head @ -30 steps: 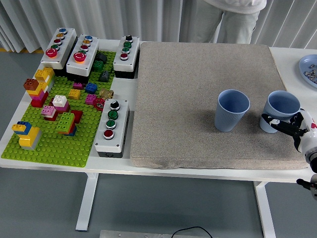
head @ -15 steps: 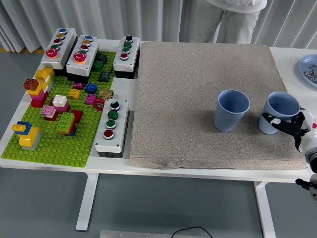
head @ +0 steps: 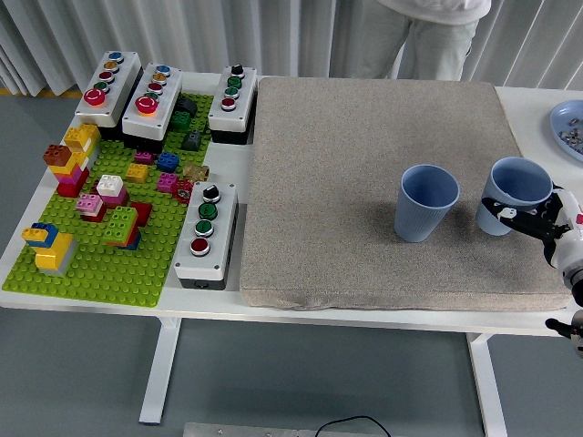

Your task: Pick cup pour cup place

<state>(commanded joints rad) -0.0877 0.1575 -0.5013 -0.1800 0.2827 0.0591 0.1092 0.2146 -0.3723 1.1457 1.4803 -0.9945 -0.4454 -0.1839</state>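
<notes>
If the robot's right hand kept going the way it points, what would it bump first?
The right hand already grips the right blue cup. Going leftward, that cup would probably meet the other blue cup first, though depth is unclear.

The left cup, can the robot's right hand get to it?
Probably yes, but not freely: the right hand is already wrapped around the right cup. The left cup stands just beside it on the mat, with nothing between.

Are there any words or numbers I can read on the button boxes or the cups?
No readable text anywhere.
White button boxes: any labels by the coloured buttons are too small to read.
Two plain blue ribbed cups: no print visible.
Black and white robot hand at the right cup: white marks, not legible.
</notes>
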